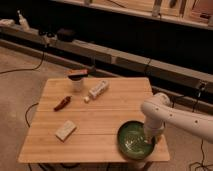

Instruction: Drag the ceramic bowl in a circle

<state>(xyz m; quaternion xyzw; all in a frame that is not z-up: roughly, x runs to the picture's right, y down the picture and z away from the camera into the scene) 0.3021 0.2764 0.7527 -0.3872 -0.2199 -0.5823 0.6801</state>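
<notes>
The ceramic bowl (131, 141), round, glossy green with a paler speckled inside, sits on the wooden table (120, 102) near its front right corner. My gripper (150, 138) reaches down from the white arm (175, 116) that comes in from the right. It is at the bowl's right rim, with its tip inside or on the rim.
A white cup with a brown lid (77, 80) stands at the back left. A white packet (98, 89) lies beside it, with a small white piece (86, 99) close by. A red-brown object (62, 103) and a pale block (65, 130) lie on the left. Cables run over the floor.
</notes>
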